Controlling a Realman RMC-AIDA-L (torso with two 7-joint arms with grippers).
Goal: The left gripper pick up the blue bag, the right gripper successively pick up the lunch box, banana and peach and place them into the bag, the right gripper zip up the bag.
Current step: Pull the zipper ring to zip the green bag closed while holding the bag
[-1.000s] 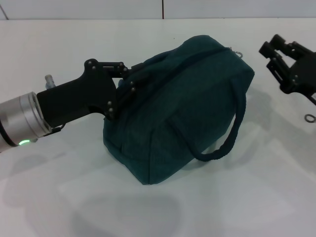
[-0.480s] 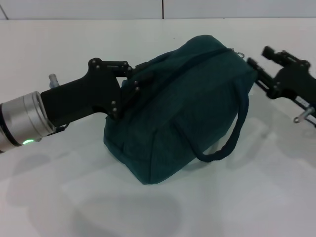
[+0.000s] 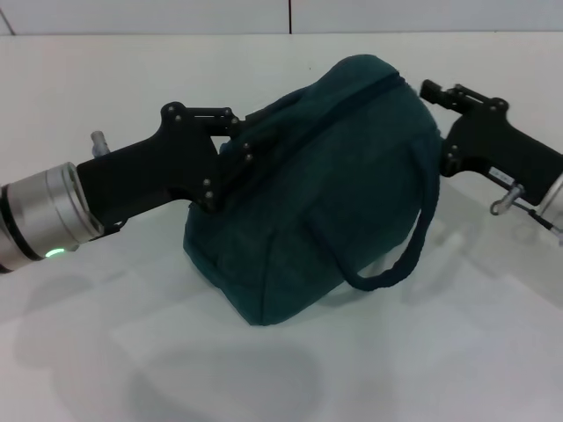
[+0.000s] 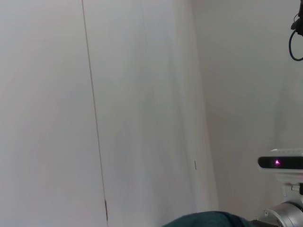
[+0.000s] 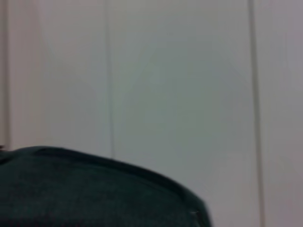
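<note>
The blue bag point(image 3: 325, 185) lies bulging on the white table, its zipper running along the top and one rolled handle hanging down the front. My left gripper point(image 3: 239, 146), with the green ring light on its wrist, is shut on the bag's left end near the other handle. My right gripper point(image 3: 433, 123) is at the bag's right end by the zipper's end, its jaws apart; its upper finger point(image 3: 428, 88) is just right of the bag. The ring pull is hidden. The bag also shows in the left wrist view point(image 4: 208, 220) and the right wrist view point(image 5: 94, 189). Lunch box, banana and peach are out of view.
The white table point(image 3: 396, 352) spreads around the bag, with a pale wall behind it. The wrist views show mostly wall panels; a small camera unit point(image 4: 280, 163) with a pink light shows in the left wrist view.
My right gripper has moved left from the table's right side up against the bag's right end, covering the ring pull. My left gripper still holds the bag and has shifted slightly.
</note>
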